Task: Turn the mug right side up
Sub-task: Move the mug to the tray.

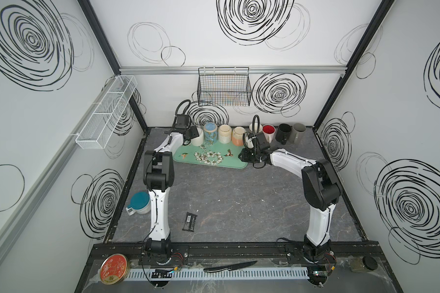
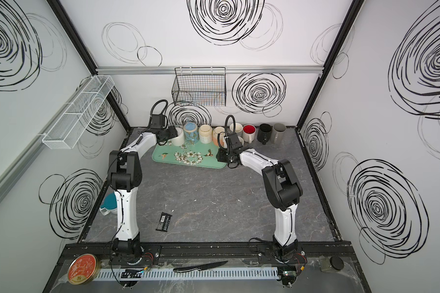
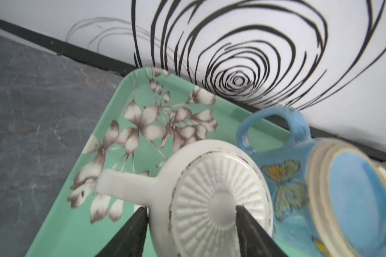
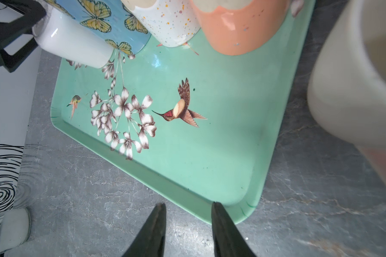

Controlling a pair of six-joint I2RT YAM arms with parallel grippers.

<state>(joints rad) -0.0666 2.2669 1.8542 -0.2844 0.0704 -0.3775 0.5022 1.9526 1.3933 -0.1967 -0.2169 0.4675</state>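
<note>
Left wrist: pincer (image 3: 191, 207) over inverted mug (image 3: 201, 178)

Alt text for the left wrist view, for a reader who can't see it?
An upside-down white mug, ribbed base toward the camera, sits on a mint floral tray, with the fingertips of the left gripper apart in front of it. A blue butterfly mug, also inverted, stands beside it; grey marbled table and spiral-patterned wall behind.

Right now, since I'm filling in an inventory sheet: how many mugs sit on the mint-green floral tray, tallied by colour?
glossy white ceramic mug: 1
blue butterfly-painted mug: 1
cream speckled mug: 1
peach-and-cream mug: 1
Total on the mint-green floral tray: 4, all upside down.
</note>
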